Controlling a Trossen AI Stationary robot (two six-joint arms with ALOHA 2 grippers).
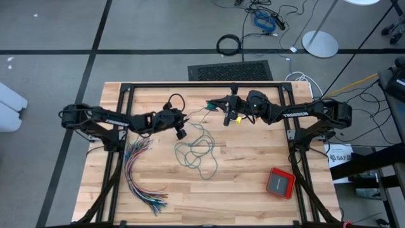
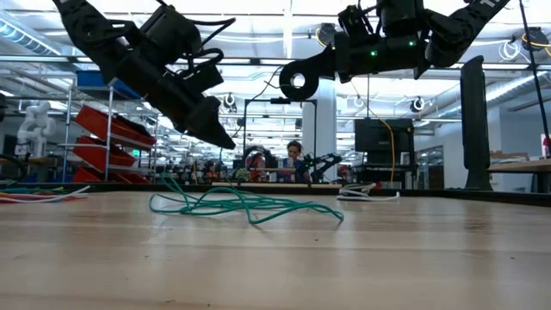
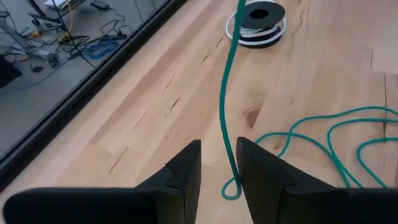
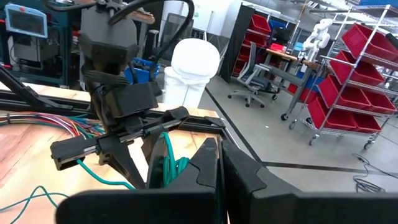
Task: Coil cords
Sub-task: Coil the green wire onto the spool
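The teal cord lies in loose loops on the table's middle. One strand rises from them toward my right gripper, which hangs shut above the table's far middle. My left gripper is low over the table and tips down. Its open fingers stand on either side of that strand, just above a small loop. A black spool lies on the table beyond, with white cord around it. My right gripper is shut on the teal cord near its end, coming level from the table's right side. Its own fingers hide the place of contact. The cord hangs from it in a nearly straight line down to the loops on the table.
A fanned bundle of many-coloured wires lies at the table's left. A red box sits near the right front corner. A black frame runs along the table's far edge. Bare wood lies between the loops and the near edge.
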